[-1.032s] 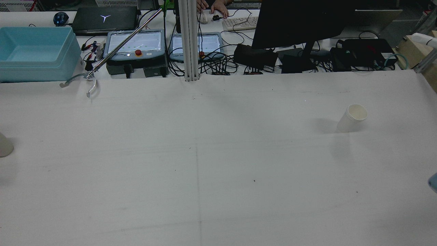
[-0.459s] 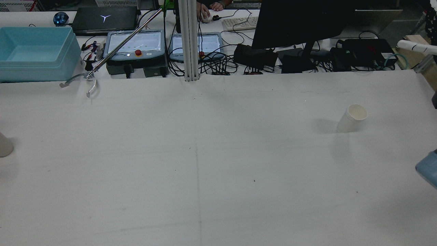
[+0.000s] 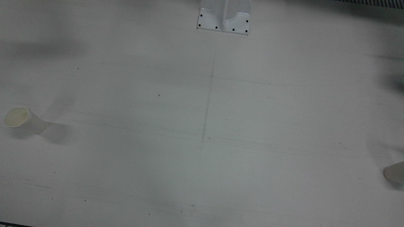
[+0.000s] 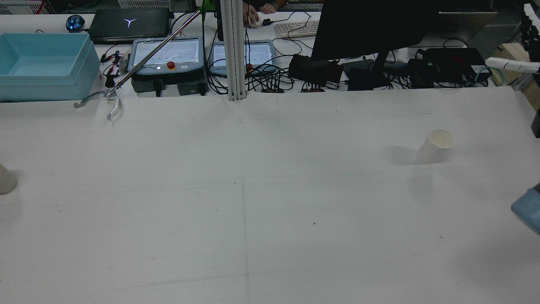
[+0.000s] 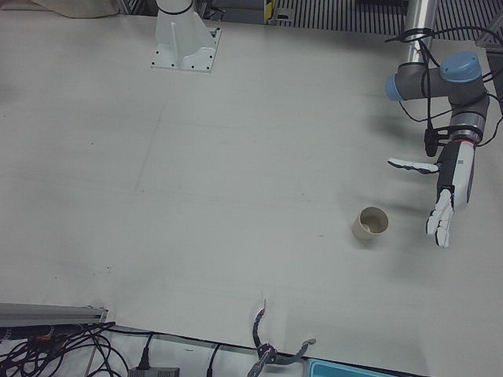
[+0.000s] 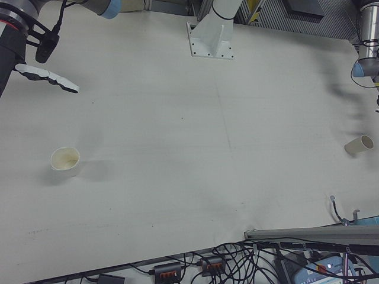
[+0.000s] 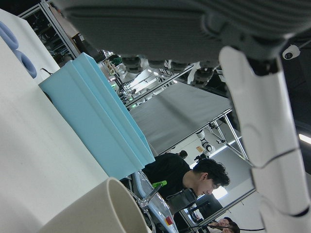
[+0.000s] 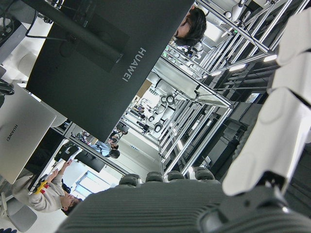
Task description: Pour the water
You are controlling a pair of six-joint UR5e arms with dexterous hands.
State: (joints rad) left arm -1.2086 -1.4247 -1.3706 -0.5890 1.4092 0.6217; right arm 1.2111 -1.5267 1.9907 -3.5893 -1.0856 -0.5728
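From the left-front view, the left paper cup [image 5: 370, 225] stands upright on the white table [image 5: 236, 173], mouth up, with the left hand [image 5: 445, 206] just beside it at about three o'clock, fingers spread wide and pointing down toward the near edge, holding nothing. Farther across the table, in the right-front view, the right paper cup [image 6: 65, 161] also stands upright, and the right hand [image 6: 46, 76] hangs well apart from it at about twelve o'clock, fingers straight and apart, empty. The left hand looks the nearer to its cup; I judge a sideways reach toward nine o'clock would bring the palm against the cup's vertical wall.
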